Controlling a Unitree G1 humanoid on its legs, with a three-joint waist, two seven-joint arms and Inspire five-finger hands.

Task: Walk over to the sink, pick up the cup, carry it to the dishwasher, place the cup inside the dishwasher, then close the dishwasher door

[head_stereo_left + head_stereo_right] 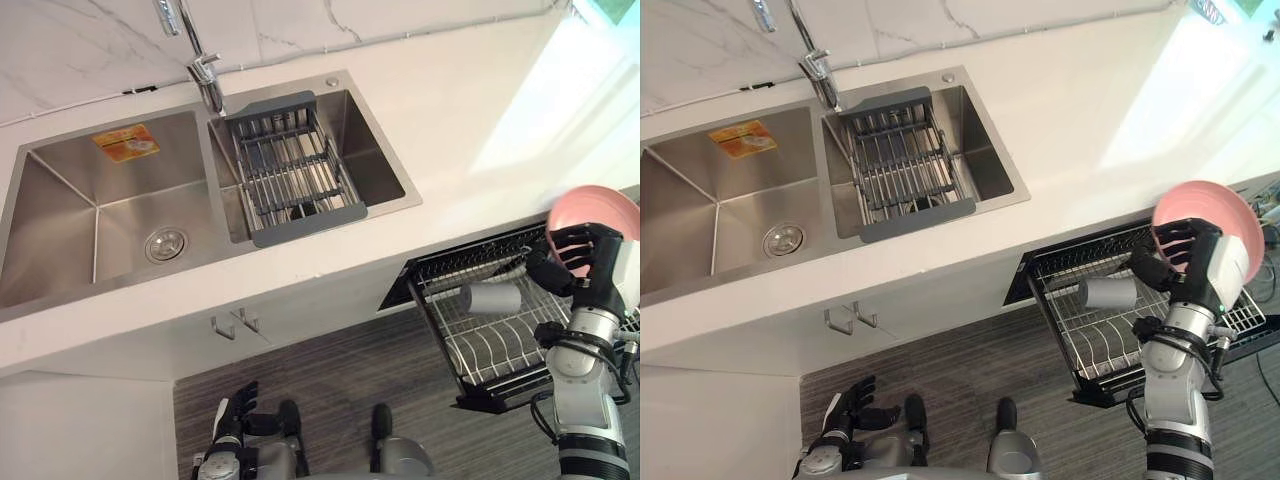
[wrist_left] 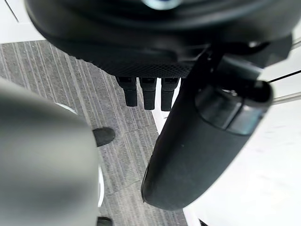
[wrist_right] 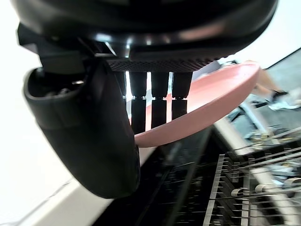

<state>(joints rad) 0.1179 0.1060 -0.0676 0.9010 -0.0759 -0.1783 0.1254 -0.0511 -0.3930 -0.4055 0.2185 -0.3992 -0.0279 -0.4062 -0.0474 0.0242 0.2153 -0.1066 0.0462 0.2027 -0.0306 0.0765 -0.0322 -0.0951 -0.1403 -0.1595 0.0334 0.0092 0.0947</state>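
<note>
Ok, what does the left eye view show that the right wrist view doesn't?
Left eye view: the sink, faucet, drainer, a grey cup lying in the dishwasher rack, and the left hand, open, low by the floor. Right wrist view: a person's shoe beyond the pink bowl. Both: the right hand gripping the pink bowl near the dishwasher rack.

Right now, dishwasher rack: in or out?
Out. The wire rack juts from under the counter over the floor, a grey cup lying on its side in it.
</note>
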